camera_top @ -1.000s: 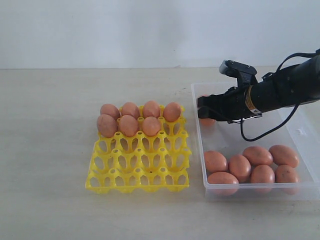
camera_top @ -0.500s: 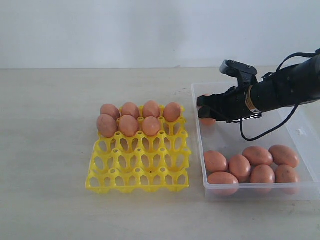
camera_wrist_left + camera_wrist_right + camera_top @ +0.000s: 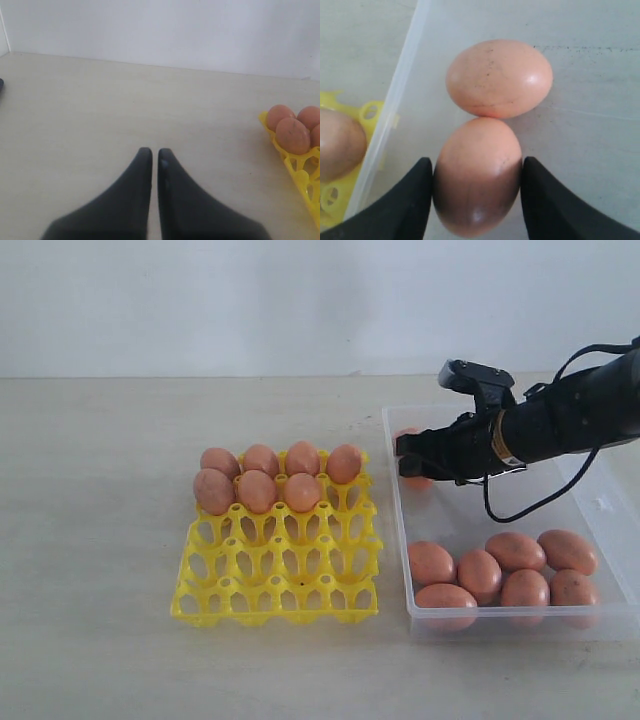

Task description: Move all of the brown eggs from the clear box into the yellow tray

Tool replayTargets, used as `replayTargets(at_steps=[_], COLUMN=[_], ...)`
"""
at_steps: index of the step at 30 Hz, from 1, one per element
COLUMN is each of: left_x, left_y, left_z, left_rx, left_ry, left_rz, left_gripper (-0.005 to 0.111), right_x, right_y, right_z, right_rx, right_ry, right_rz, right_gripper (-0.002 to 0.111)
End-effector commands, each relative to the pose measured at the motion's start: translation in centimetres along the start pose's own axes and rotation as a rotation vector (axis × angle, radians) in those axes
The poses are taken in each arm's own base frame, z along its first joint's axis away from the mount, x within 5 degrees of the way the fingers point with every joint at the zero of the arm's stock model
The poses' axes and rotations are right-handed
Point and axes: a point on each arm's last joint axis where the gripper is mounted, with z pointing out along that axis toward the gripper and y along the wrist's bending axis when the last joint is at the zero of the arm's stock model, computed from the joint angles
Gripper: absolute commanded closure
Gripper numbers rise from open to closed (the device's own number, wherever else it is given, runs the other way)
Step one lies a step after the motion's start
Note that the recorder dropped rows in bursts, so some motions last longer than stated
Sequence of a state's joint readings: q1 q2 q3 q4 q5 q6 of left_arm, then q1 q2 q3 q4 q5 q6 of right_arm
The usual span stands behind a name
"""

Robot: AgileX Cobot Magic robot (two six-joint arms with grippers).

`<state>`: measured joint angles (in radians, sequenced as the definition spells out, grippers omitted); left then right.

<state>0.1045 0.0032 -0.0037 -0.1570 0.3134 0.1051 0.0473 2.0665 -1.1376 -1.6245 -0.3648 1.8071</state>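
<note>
Since the earlier frame the right gripper (image 3: pixel 403 456) has narrowed. Its smooth black fingers (image 3: pixel 417 195) now clamp a glossy, faintly speckled oval egg (image 3: pixel 477 185) at the far end of the clear box (image 3: pixel 600 502), where it touches a second egg (image 3: pixel 499 78). Seven more brown eggs (image 3: pixel 500 575) lie against the box's low, frosted near wall. Seven sit in the openwork yellow tray (image 3: pixel 280 580), beside the box on a pale matte table (image 3: pixel 100 490). Left gripper (image 3: pixel 155 152): tapered black jaws together above the tabletop.
</note>
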Motion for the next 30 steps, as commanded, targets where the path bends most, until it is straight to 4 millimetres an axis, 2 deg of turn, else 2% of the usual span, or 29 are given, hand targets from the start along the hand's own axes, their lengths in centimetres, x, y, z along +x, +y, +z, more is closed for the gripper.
replayTargets(at_steps=[1, 7, 20, 22, 23, 26, 28, 30], left_x=[0.1, 0.1, 0.1, 0.1, 0.1, 0.1, 0.1, 0.1], left_y=[0.0, 0.0, 0.0, 0.0, 0.0, 0.0, 0.0, 0.0], left_z=[0.0, 0.0, 0.0, 0.0, 0.0, 0.0, 0.0, 0.0], left_rx=[-0.003, -0.003, -0.003, -0.003, -0.003, -0.003, -0.003, -0.003], left_ry=[-0.001, -0.001, -0.001, -0.001, -0.001, -0.001, -0.001, -0.001], left_rz=[0.003, 0.003, 0.003, 0.003, 0.003, 0.003, 0.003, 0.003], left_gripper=[0.103, 0.103, 0.103, 0.103, 0.103, 0.103, 0.103, 0.103], right_x=[-1.0, -2.3, -6.1, -6.9, -7.4, -8.8, -9.9, -9.7], right_y=[0.0, 1.0, 4.0, 4.1, 4.0, 4.9, 6.9, 8.7], right_z=[-1.0, -2.8, -8.5, -9.2, -9.5, -10.5, -12.1, -13.4], right_rx=[0.039, 0.028, -0.008, 0.004, 0.008, -0.104, -0.301, -0.436], right_ry=[-0.041, -0.094, -0.325, -0.408, -0.464, -0.653, -0.866, -1.0], right_rz=[-0.053, -0.082, -0.241, -0.202, -0.123, -0.091, -0.198, -0.436], right_gripper=[0.108, 0.108, 0.108, 0.108, 0.108, 0.108, 0.108, 0.108])
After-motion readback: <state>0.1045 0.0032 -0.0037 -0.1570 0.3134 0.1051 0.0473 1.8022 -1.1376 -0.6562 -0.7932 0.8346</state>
